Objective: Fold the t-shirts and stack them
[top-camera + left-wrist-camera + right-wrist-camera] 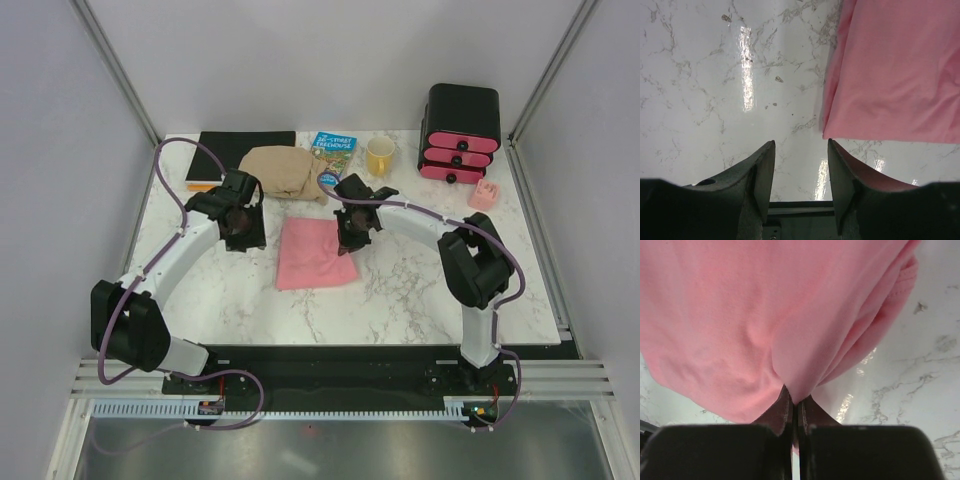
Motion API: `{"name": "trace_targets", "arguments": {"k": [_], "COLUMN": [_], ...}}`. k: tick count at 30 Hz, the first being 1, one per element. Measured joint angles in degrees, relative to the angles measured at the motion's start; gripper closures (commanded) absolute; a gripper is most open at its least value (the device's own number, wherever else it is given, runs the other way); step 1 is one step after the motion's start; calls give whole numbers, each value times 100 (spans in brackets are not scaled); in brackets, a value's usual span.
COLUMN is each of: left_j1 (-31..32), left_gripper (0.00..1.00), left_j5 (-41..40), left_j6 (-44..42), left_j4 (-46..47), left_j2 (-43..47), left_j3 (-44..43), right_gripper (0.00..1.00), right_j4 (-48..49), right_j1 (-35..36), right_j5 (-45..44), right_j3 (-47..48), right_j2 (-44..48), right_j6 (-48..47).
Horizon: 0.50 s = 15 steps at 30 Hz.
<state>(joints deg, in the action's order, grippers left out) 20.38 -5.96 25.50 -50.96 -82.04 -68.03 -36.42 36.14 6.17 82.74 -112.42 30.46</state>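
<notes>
A salmon-pink t-shirt (312, 258) lies folded into a rough square on the marble table (420, 290), mid-table. My right gripper (347, 243) sits at its far right edge, shut on a pinch of the pink cloth. In the right wrist view the t-shirt (765, 305) bunches up from the closed right gripper (795, 399). My left gripper (243, 236) hovers just left of the shirt, open and holding nothing. The left wrist view has the shirt's corner (895, 70) just ahead and to the right of the left gripper (801, 150), over bare marble.
A tan bundle of cloth (285, 172) lies behind the pink shirt. Along the back are a black notebook (246, 145), a blue book (332, 155), a yellow mug (380, 156) and a black box with pink drawers (461, 133). A small pink object (484, 195) sits far right.
</notes>
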Motion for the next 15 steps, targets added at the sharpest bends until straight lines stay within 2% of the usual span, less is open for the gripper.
{"name": "trace_targets", "arguments": {"k": [15], "left_j1": [-136], "left_gripper": [46], "left_j5": [-63], "left_j6": [-2], "left_j4": [-98], "left_j2": [214], "left_j3": [-7], "right_gripper": [100], "right_j4": [-2], "right_j1": [385], "right_j5": [105], "right_j3": [621], "right_j2": [-529], "right_j6": [127]}}
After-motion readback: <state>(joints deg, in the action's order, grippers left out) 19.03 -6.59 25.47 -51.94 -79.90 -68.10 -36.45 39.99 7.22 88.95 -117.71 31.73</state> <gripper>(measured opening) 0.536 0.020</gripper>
